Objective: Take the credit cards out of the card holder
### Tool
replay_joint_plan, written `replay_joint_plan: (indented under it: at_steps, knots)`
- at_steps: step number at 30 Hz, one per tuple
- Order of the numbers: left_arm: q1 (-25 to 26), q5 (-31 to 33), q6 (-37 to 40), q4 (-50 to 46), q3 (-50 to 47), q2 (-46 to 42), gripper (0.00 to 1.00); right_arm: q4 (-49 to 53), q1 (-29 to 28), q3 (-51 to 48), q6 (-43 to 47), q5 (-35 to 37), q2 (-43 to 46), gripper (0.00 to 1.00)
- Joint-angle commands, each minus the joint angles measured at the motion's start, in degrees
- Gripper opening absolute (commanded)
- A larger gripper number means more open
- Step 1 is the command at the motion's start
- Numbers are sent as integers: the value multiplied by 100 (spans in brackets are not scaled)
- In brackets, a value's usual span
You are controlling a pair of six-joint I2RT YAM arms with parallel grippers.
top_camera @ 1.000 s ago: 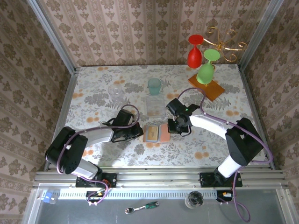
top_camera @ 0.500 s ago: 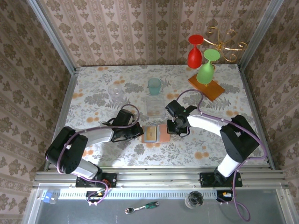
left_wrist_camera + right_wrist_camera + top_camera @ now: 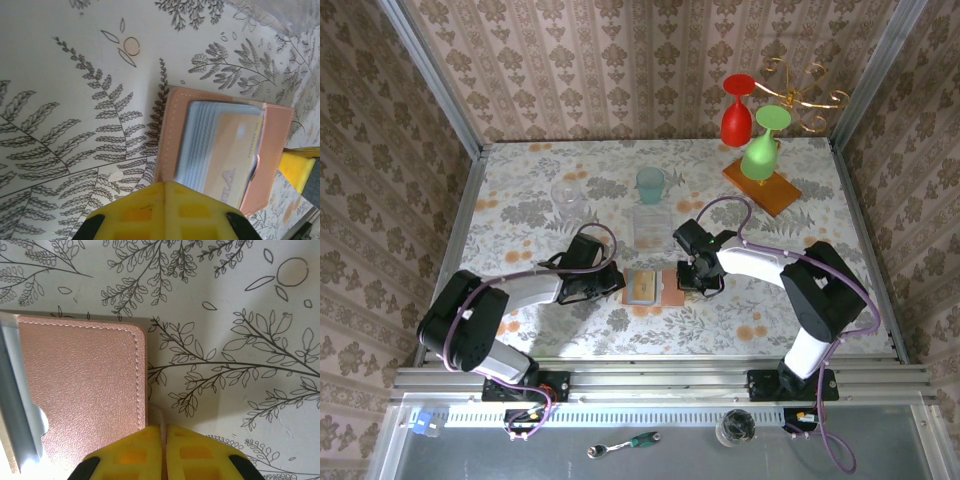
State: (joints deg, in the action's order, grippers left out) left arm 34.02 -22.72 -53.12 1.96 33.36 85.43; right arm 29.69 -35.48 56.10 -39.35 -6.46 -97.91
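Top external view showed the card holder (image 3: 654, 286) lying open on the fern-printed table (image 3: 520, 215), directly between the two grippers. The left gripper (image 3: 618, 285) sat at the card holder's left edge and the right gripper (image 3: 698, 281) at its right edge. An orange-gold credit card (image 3: 642, 287) lay in the card holder's left half. The right half was bare tan-pink leather.

From the left wrist, the yellow fingers (image 3: 145, 212) were pressed together with almost no gap. Their tips met the stitched edge of the card holder (image 3: 172, 135) with its leather most likely pinched between them. The orange-gold credit card (image 3: 232, 155) was tucked into the stack of grey-blue pockets (image 3: 200, 132). The other arm's yellow pad (image 3: 295, 169) touched the card holder's far edge.

From the right wrist, the fingers (image 3: 200, 457) were likewise closed, tips against the side edge of the leather flap (image 3: 85, 390). A thin pale strip ran into the seam between them. Whether it was leather being pinched I could not tell.

Just behind the card holder stood a clear plastic box (image 3: 650, 226), with a teal cup (image 3: 650, 185) behind that. Well behind and to its right, a wooden slab (image 3: 765, 190) carried a red goblet (image 3: 736, 118) and a green goblet (image 3: 761, 152).
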Motion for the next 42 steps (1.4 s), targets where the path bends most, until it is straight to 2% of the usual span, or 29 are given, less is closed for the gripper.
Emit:
replay_joint_plan:
  at_steps: [1,26,30,36,42]
  knots:
    - [-50,-30,39,-163,-135,144,0,-36,24,-20,-7,115,-96,9]
    - [70,-225,84,-222,140,104,0,-126,24,2,88,-13,-107,9]
    - [68,-49,45,-294,92,-124,0,-112,24,-16,93,-19,-89,9]
    - [69,-303,91,-196,173,131,0,-122,24,-28,84,-23,-97,9]
    - [70,-212,116,-469,179,364,0,-104,24,-50,84,-18,-88,9]
